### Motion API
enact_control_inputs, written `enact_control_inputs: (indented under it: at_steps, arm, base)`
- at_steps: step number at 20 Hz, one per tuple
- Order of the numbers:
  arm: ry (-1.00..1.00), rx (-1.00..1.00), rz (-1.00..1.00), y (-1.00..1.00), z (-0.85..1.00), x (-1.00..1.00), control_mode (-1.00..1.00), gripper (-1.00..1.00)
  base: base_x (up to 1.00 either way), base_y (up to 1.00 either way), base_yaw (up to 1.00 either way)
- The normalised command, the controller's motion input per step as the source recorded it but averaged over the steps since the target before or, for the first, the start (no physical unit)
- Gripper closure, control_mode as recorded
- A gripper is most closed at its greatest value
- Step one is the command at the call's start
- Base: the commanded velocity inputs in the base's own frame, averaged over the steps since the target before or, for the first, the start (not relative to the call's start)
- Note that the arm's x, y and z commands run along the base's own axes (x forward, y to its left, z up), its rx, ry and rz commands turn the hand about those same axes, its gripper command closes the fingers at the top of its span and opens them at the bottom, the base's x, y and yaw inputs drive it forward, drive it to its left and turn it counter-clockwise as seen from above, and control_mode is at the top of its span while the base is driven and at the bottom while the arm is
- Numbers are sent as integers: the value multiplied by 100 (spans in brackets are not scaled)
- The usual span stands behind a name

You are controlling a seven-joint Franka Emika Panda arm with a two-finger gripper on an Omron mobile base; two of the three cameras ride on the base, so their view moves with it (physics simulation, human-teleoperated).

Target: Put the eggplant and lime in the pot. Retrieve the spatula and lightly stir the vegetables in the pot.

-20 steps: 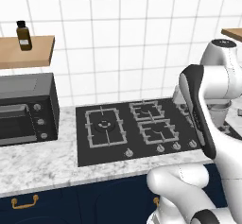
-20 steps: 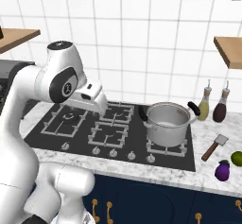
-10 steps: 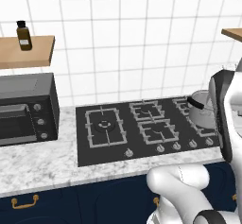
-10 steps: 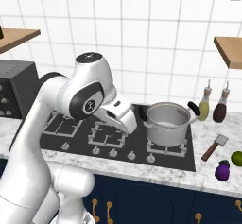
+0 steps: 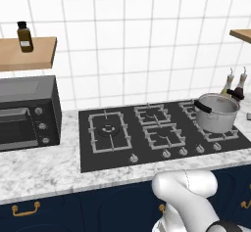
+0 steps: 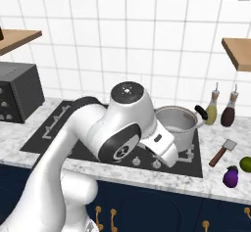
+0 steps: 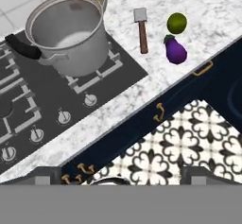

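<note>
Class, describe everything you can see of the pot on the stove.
The pot is round, shiny silver-grey metal with a wide rim and black side handles. It stands upright and lidless on the stove's right front burner grate, empty inside. Two bottles stand just behind it; the spatula, lime and eggplant lie apart on the counter beside it.

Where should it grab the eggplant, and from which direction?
Take the eggplant across its fat purple middle, from straight above. It lies on its side on the counter, stem cap towards the lime, which sits close by. Set the fingers across the short width, clear of the lime and spatula.
</note>
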Motion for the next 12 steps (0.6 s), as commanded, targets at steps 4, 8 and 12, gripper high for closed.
enact_control_inputs:
  at_steps: [4,8,12]
  arm:
    - [-11,-2,9,-91,-3,-13,-100,-100]
    - [-1,-14,1,-68,-18,-11,-100,-100]
    - [6,-12,0,-60,-4,-1,-100,-100]
  base:
    - [0,0,0]
    - [0,0,0]
    - [0,0,0]
